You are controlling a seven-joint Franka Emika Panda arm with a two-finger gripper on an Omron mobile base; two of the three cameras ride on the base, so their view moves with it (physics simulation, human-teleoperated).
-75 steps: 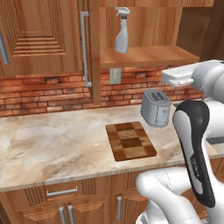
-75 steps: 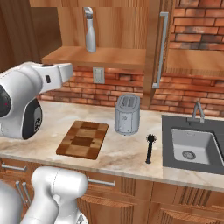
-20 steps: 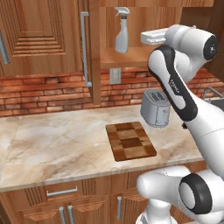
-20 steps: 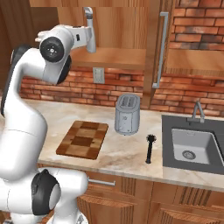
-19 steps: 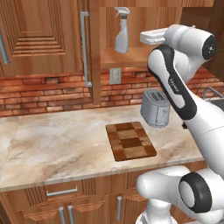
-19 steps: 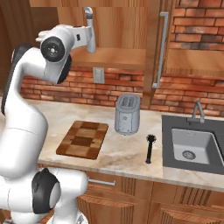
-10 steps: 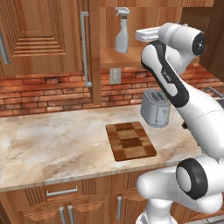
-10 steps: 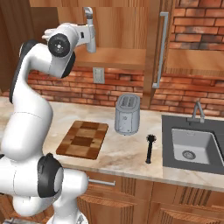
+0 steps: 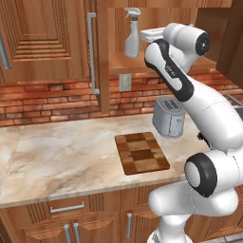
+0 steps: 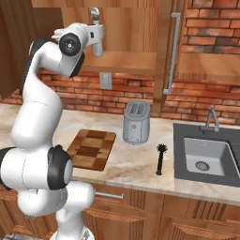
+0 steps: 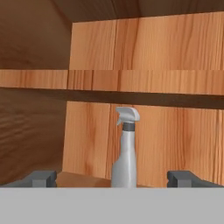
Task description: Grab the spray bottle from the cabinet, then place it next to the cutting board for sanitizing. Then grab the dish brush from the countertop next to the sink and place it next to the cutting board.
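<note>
I have the gripper (image 11: 112, 180) raised level with the cabinet (image 9: 156, 61) shelf, its fingers spread wide apart and holding nothing. The spray bottle (image 11: 125, 151) stands upright on that shelf, centred ahead between the fingertips, not yet touched.

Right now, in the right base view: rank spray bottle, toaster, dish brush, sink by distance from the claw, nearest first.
1. spray bottle: on the cabinet shelf, just past the open claw.
2. toaster: on the countertop, below and right.
3. dish brush: standing beside the sink, lower right.
4. sink: far right.
</note>
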